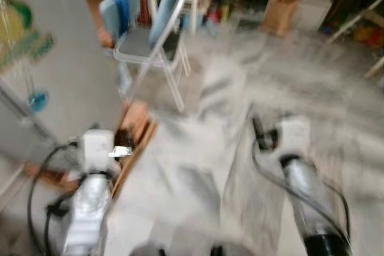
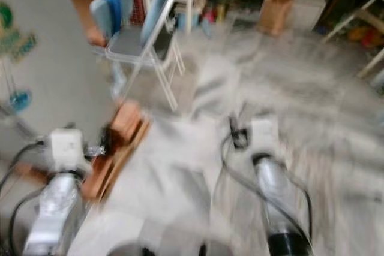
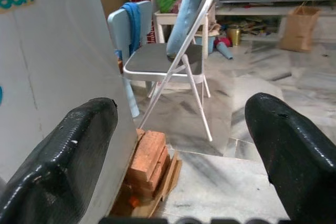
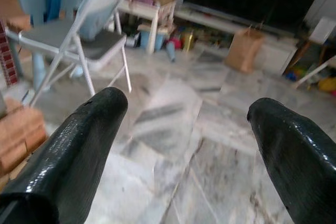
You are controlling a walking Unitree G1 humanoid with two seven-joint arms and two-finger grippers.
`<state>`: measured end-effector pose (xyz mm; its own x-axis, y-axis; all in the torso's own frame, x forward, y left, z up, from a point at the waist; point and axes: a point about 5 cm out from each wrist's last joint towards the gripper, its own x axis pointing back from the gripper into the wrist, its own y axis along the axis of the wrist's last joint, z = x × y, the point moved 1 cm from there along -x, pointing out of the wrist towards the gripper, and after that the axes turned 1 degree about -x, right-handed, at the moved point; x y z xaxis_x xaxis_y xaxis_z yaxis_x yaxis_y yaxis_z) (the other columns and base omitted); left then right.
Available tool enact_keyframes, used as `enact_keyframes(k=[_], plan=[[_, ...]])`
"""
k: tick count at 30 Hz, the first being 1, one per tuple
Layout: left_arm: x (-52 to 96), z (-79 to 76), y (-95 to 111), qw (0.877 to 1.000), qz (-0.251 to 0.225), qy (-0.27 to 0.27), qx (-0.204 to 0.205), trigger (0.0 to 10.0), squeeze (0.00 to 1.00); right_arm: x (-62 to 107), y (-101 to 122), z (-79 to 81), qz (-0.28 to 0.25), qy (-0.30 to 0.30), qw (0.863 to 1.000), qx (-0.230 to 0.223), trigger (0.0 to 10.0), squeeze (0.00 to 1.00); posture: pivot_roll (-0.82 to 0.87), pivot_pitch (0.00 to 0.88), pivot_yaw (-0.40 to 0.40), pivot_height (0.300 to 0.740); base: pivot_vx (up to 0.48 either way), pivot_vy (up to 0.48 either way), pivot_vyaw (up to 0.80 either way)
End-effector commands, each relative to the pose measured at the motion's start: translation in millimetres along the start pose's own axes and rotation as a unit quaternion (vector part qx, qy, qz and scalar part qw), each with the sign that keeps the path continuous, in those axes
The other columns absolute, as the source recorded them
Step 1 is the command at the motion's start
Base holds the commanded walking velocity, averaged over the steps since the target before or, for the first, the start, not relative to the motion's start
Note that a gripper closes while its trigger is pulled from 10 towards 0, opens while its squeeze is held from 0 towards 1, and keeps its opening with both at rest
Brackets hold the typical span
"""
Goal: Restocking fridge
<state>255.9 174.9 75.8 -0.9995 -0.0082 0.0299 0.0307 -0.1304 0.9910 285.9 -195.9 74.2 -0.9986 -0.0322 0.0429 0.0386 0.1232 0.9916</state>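
The head views are blurred. Left gripper has its fingers spread wide with nothing between them, beside the white fridge, which stands at the robot's left, door closed. Right gripper is spread and empty too, over marble floor. A brown paper bag stands by the far wall; contents can't be made out. Bricks are stacked at the fridge's foot, near a folding chair.

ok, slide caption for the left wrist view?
Left gripper open beside the fridge, facing a folding chair and bricks on marble floor.
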Motion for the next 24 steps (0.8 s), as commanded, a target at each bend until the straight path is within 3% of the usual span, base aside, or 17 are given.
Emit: enact_keyframes(k=[1,15,20,24], plan=[[1.6,17.1,-2,0.999,0.005,0.030,-0.014,10.0,0.00,-4.4,8,9.0,-0.016,0.011,1.000,-0.002,10.0,0.00,0.10,0.048,0.013,0.740,0.000,0.424,0.00],[2.2,15.9,-2,1.000,0.009,0.024,-0.015,10.0,0.00,-7.9,12,11.7,-0.028,0.013,0.999,0.005,10.0,0.00,0.11,0.049,0.009,0.740,0.000,0.450,0.00],[2.6,10.3,2,1.000,-0.012,0.000,-0.028,10.0,0.00,-6.7,14,12.5,-0.032,0.013,0.999,0.004,10.0,0.00,0.11,0.050,0.004,0.740,0.271,0.358,-0.75],[0.8,6.9,2,1.000,-0.012,-0.003,-0.015,10.0,0.00,-6.9,14,15.1,-0.035,0.016,0.999,0.005,10.0,0.00,0.11,0.051,0.004,0.740,0.428,0.000,-0.68]])
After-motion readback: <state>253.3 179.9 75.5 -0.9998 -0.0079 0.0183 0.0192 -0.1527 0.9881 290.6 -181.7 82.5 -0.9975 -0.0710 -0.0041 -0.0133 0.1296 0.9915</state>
